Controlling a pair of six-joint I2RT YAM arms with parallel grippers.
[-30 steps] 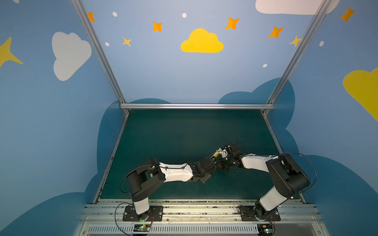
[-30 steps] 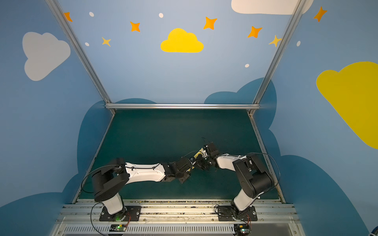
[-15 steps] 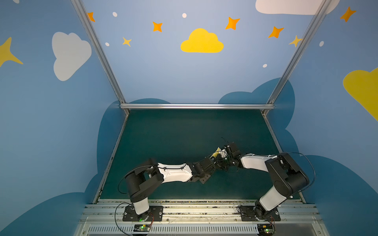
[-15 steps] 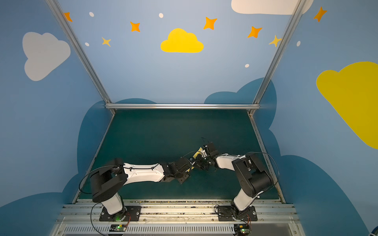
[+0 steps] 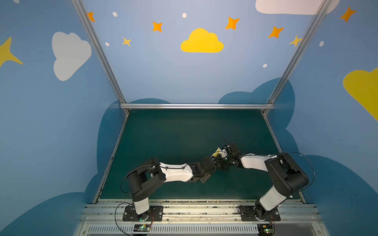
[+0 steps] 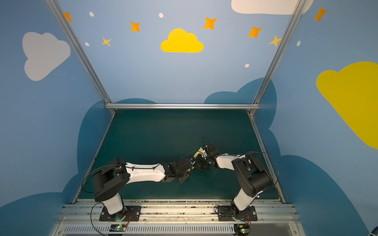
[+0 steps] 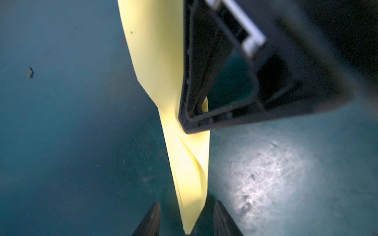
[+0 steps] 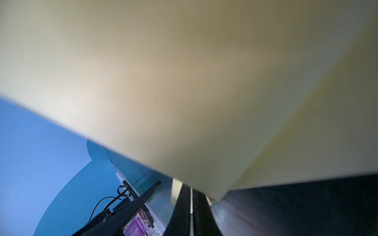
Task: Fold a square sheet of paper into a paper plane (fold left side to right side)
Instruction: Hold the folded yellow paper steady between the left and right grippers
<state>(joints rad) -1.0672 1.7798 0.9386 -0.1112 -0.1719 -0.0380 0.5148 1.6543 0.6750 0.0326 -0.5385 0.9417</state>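
The square sheet of paper is folded into a slim, pale yellow paper plane (image 7: 184, 173) with layered edges, held above the green mat (image 5: 184, 132). Both top views show only a scrap of the plane (image 5: 217, 151) (image 6: 198, 153), between the two wrists at mid-table. My right gripper (image 8: 191, 196) is shut on it, with the paper filling most of the right wrist view. In the left wrist view its black fingers (image 7: 185, 122) clamp the plane partway along. My left gripper (image 7: 187, 203) is open, with the plane's pointed end between its fingers and a gap on each side.
Blue painted walls with aluminium posts (image 5: 102, 61) enclose the mat on three sides. A metal rail (image 5: 196, 106) runs along the back edge. The arm bases, cables and circuit boards (image 5: 143, 226) sit on the front rail. Scuffs and small specks mark the mat (image 7: 30, 72).
My left gripper has gone from shut to open and let go of the plane's tip. My right gripper keeps its hold. Both arms have barely shifted.
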